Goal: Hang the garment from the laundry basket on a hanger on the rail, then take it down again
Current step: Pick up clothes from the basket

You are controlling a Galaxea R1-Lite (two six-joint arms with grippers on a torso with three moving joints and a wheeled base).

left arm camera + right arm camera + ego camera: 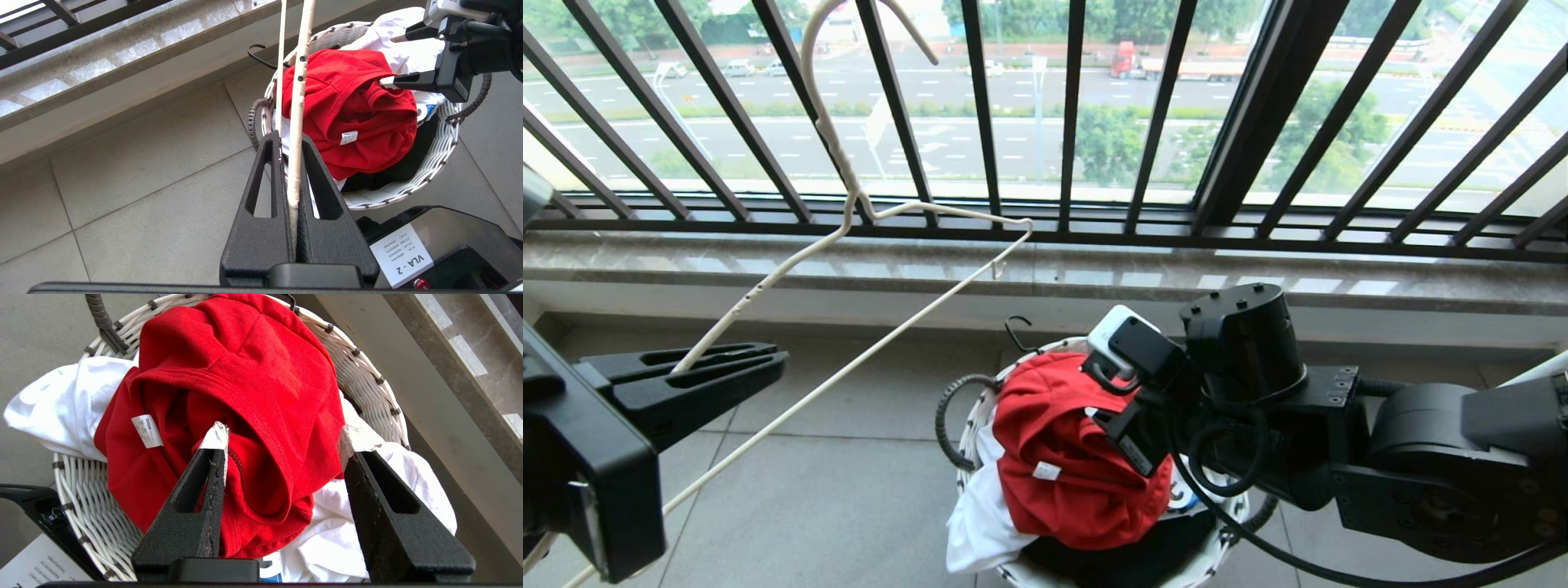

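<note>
A white paper sticker (402,260) on the robot's glossy black base reads "VLA - 2"; its smaller lines, and the red T-shirt's small white neck label (146,430), seem too fine to read.

From my head camera I can't see the right tool's (1117,404) tips; the wrist camera and arm cover them, along with part of the basket (970,425). The top of the hanger's (849,204) hook runs out past the top edge, but my left gripper holds the hanger, and its lower end leaves the frame at the bottom left. The red shirt (245,396) is bunched, hiding its lettering and chest print. I can't read its small white label (146,430). The white cloth (61,404) and a dark garment (412,159) lie mostly buried under it.
</note>
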